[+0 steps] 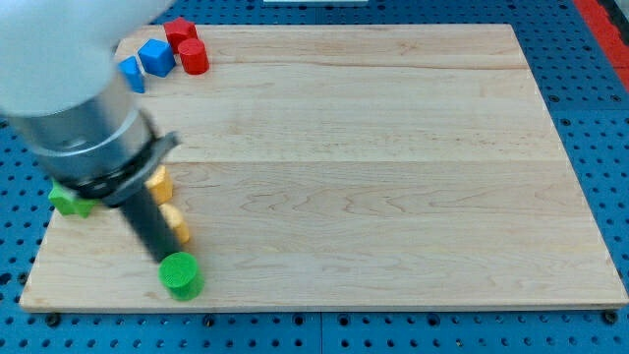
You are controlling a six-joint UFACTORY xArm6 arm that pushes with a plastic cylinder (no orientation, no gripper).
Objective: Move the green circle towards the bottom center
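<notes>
The green circle (181, 274), a short green cylinder, stands near the board's bottom edge at the view's lower left. My dark rod comes down from the upper left, and my tip (163, 260) ends right at the green circle's upper left side, touching or nearly touching it. The arm's big grey body covers the view's upper left corner.
Two yellow blocks (176, 224) (160, 183) lie just above the green circle, partly behind the rod. A green block (69, 202) sits at the board's left edge. Two blue blocks (155, 56) (132, 73) and two red blocks (193, 56) (179, 30) cluster at the top left. The wooden board (393, 177) lies on a blue pegboard.
</notes>
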